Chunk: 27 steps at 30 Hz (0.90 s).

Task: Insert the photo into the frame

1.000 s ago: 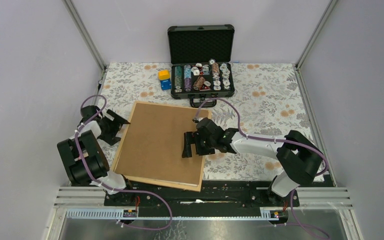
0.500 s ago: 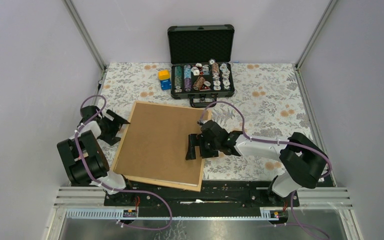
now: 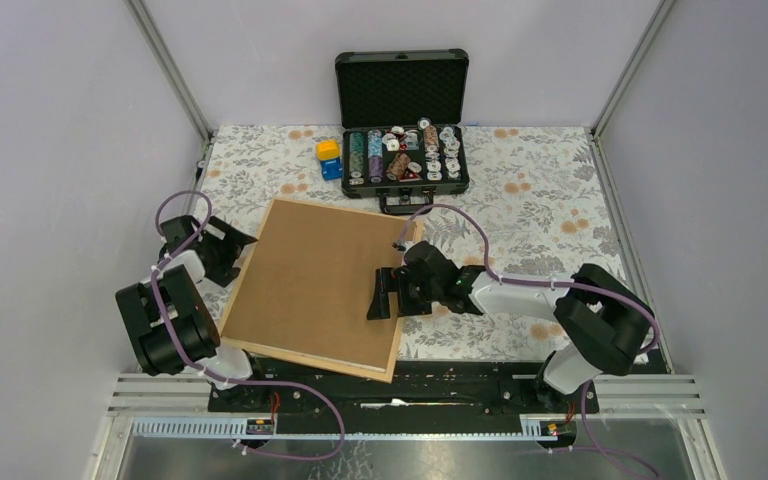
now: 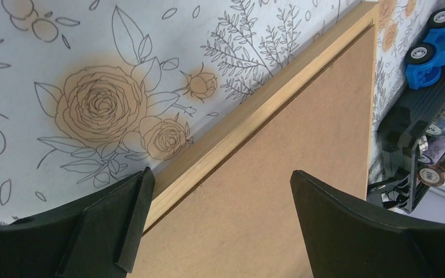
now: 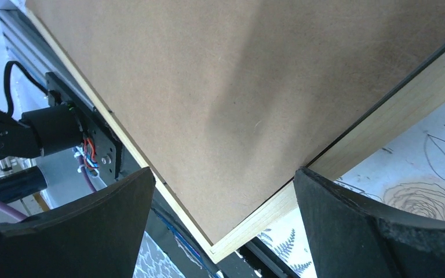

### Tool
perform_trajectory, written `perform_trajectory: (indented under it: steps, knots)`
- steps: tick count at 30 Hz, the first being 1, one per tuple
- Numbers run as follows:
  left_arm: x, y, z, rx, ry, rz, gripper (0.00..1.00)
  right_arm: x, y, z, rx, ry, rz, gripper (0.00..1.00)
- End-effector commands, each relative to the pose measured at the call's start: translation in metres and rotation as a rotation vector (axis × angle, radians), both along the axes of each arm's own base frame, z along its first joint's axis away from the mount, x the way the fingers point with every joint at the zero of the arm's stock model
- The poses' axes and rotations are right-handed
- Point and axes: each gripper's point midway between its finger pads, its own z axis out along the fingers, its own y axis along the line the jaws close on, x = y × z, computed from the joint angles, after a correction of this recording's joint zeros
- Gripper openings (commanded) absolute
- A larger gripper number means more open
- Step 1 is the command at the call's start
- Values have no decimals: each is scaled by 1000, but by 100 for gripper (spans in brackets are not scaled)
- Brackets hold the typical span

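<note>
**Lying back-up at the near edge: frame, both grippers wide**

1. L side. The left gripper (image 3: 240,256) (image 4: 220,223) sits at the tabletop's left edge, about mid-depth, pointing right. Jaws are spread wide and nothing is gripped. In the wrist view one finger (image 4: 107,229) is over the floral cloth (image 3: 540,200) just beside the frame's left rail. The other finger (image 4: 353,231) is over the brown board. Contact w/ the wood: cannot tell.

2. Centre-left. The frame (image 3: 310,361) (image 4: 255,121) (image 5: 382,127) lies flat w/ its back upward, skewed clockwise. Its light wood rim shows on all sides. A brown backing sheet (image 3: 315,280) (image 4: 301,174) (image 5: 208,87) fills the opening, seated inside the rim. The near-right corner overhangs the tabletop's near edge, above the black rail (image 3: 460,382).

3. Far edge, centre. A blue-and-yellow toy (image 3: 329,158) stands just left of a black case (image 3: 403,90). The case lid is upright and the tray is full of chips.

4. Right of centre. The right gripper (image 3: 384,292) (image 5: 226,229) is at the frame's right rail, toward the near end, pointing left. Jaws are wide apart and hold nothing. The frame's near-right corner shows between the fingers (image 5: 87,231) in the wrist view. Contact: cannot tell.
</note>
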Motion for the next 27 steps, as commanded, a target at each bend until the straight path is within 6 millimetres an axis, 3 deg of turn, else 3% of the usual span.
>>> perform_trajectory:
  steps: [1, 6, 13, 15, 18, 21, 23, 27]
  knots:
    - [-65, -37, -50, -128, 273, -13, 99, -28, 19, -1, 104, -4, 136, 98]
    - [-50, -35, -36, -22, 233, -63, 99, -31, 33, 18, 208, 2, 161, 100]
    - [-33, -49, -35, -59, 218, -99, 99, -10, 36, 6, 251, 61, 86, 100]
    - [-25, -53, -33, -68, 214, -114, 99, -14, 39, 10, 290, 90, 107, 100]
    - [-10, -44, -24, -25, 201, -114, 99, -18, 37, 23, 316, 91, 116, 100]
    - [-1, -28, -8, 68, 186, -126, 99, -7, 22, 35, 228, 9, 108, 100]
    - [8, -23, 10, 138, 131, -174, 99, 14, 9, 46, 127, -92, 92, 100]
    - [15, -20, 51, 293, 49, -242, 99, 64, -38, 50, -97, -223, 17, 100]
